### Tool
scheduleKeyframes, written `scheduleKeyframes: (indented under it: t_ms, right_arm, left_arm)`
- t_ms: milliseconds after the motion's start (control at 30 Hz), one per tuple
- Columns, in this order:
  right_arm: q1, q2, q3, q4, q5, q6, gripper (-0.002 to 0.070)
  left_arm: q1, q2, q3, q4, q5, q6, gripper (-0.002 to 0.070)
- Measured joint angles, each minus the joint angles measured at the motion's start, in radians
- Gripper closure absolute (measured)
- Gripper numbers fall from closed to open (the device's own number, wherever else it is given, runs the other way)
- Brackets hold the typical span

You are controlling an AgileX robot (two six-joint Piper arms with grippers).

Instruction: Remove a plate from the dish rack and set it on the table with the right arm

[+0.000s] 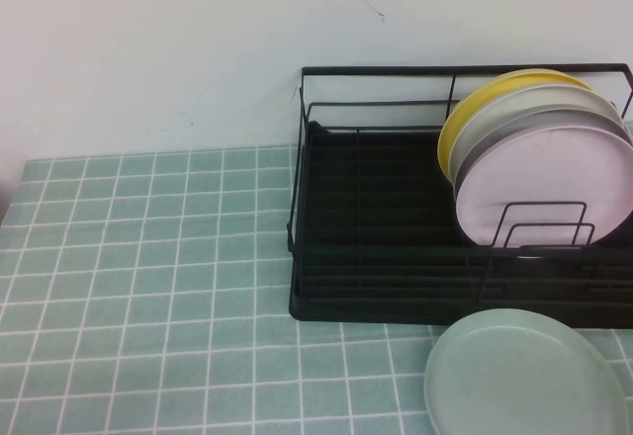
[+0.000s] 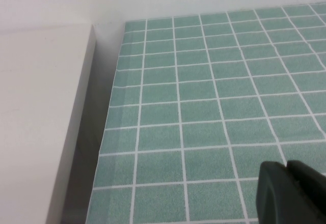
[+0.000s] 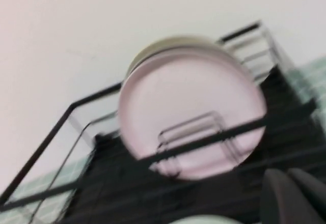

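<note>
The pale pink plate stands upright at the front of a stack in the right end of the black wire dish rack, with a grey and a yellow plate behind it. In the right wrist view the pink plate faces my right gripper, which is shut, empty and some way in front of the rack. My left gripper is shut and empty over the green tiled table. Neither gripper shows in the high view.
A pale mint-green plate lies flat on the table just in front of the rack's right end. The left half of the rack holds nothing. A white wall rises behind. A white ledge borders the table's left edge.
</note>
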Motion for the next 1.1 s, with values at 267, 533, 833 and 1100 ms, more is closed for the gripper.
scheduleKeyframes:
  t_ms: [267, 533, 833, 1100]
  right_arm:
    - [0.0, 0.165, -0.022, 0.071, 0.149, -0.024, 0.0678]
    - [0.0, 0.628, -0.311, 0.071, 0.283, -0.366, 0.0678]
    - [0.0, 1.04, -0.697, 0.105, 0.327, -0.836, 0.0628]
    - [0.0, 1.302, -0.949, 0.134, 0.356, -1.165, 0.0374]
  left_arm:
    - [0.0, 0.0, 0.0, 0.0, 0.0, 0.0, 0.0678]
    - [0.0, 0.0, 0.0, 0.0, 0.0, 0.0, 0.0678]
    - [0.0, 0.0, 0.0, 0.0, 0.0, 0.0, 0.0678]
    - [0.0, 0.0, 0.0, 0.0, 0.0, 0.0, 0.0678]
